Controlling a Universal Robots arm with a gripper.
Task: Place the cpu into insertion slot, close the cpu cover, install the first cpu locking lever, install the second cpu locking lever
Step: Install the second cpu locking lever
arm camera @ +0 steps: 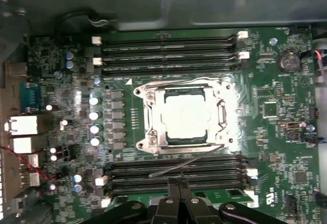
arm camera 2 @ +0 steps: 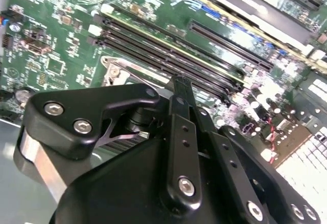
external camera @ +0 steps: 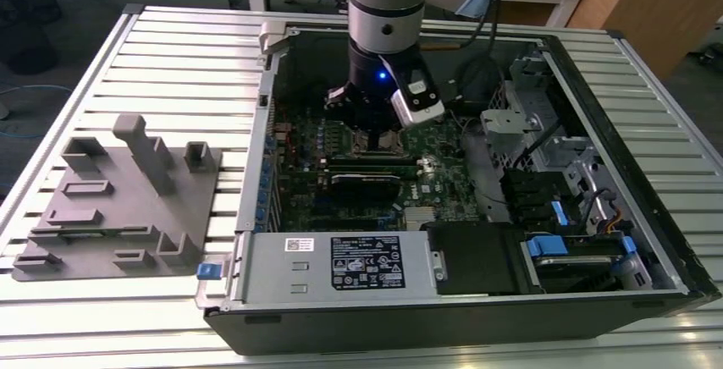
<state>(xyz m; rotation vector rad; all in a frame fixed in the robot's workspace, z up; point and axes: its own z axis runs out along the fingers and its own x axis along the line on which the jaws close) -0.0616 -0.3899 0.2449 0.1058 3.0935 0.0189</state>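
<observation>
Ribbed metal desk (external camera: 135, 47) carries open computer case (external camera: 452, 318) and grey plastic fixture (external camera: 124, 208) at exterior view's left. Wooden furniture behind, grey floor. Arm stands over motherboard (arm camera: 61, 81); tool (arm camera: 177, 185) clenched, tips together, grasping nothing, just above memory slots (arm camera: 173, 173). Cpu (arm camera: 186, 114) seated in insertion slot (arm camera: 220, 95), cpu cover (arm camera: 153, 116) down around it. One thin lever (arm camera: 186, 161) lies loose, slanting across slots.

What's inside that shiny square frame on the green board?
In the first wrist view, the cpu sits inside the cpu cover, its pale metal top showing through the cut-out. The insertion slot beneath is hidden by the chip and frame. A thin lever sticks out over the memory slots.
</observation>
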